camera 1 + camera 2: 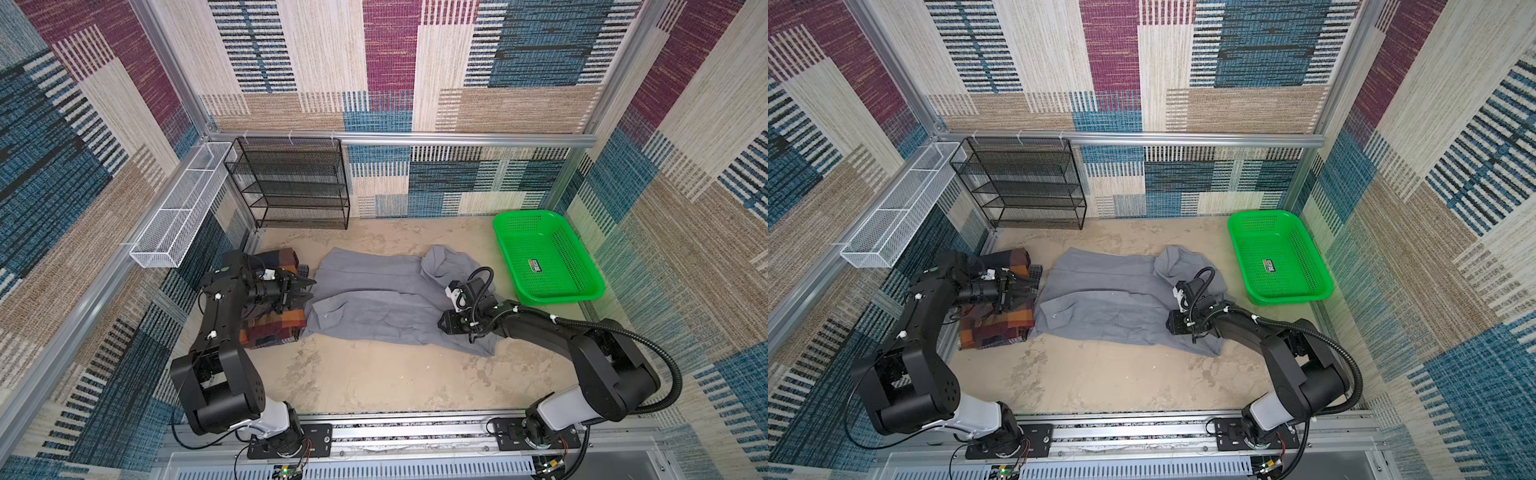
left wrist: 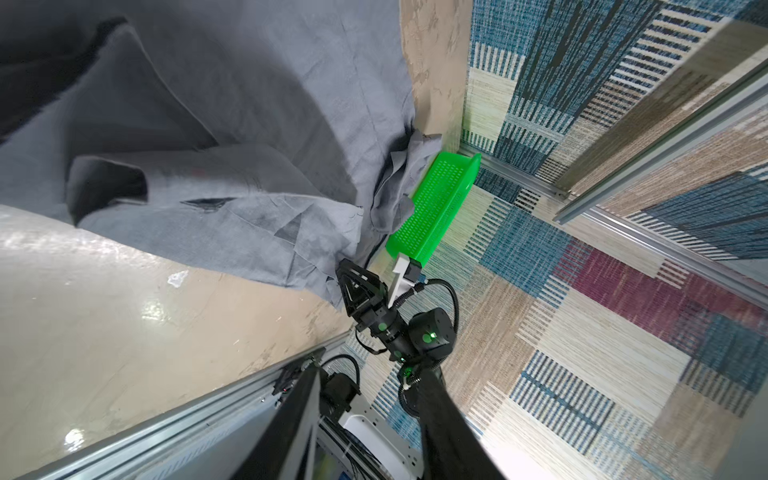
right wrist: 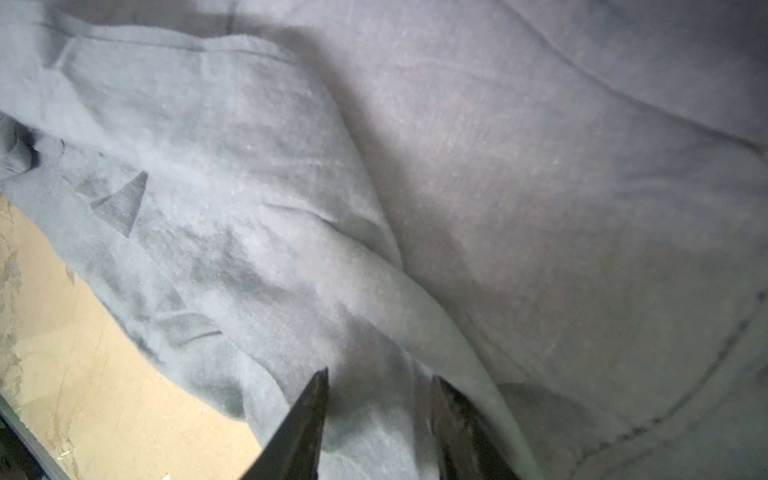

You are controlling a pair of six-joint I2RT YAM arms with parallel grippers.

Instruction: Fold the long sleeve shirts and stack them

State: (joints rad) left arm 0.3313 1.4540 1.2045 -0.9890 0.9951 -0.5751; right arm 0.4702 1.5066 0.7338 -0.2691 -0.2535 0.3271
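Left gripper (image 1: 308,289): jaws spread, empty, above the folded orange-brown-navy plaid cloth shirt (image 1: 274,329) | right gripper (image 3: 380,384): jaws parted over the folded-in sleeve of the plain gray cloth shirt (image 1: 374,299), which lies flat mid-table beside the plaid | step, I judge: folding shirt 2 | next: I pinch both ends and fold across.

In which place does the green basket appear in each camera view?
In a top view: green basket at the far right corner.
In a top view: basket in the same far right corner.
Left wrist: basket side-on, just beyond the gray shirt.
Right wrist: not in it.
Shared landmark: the gray shirt, visible in all four.
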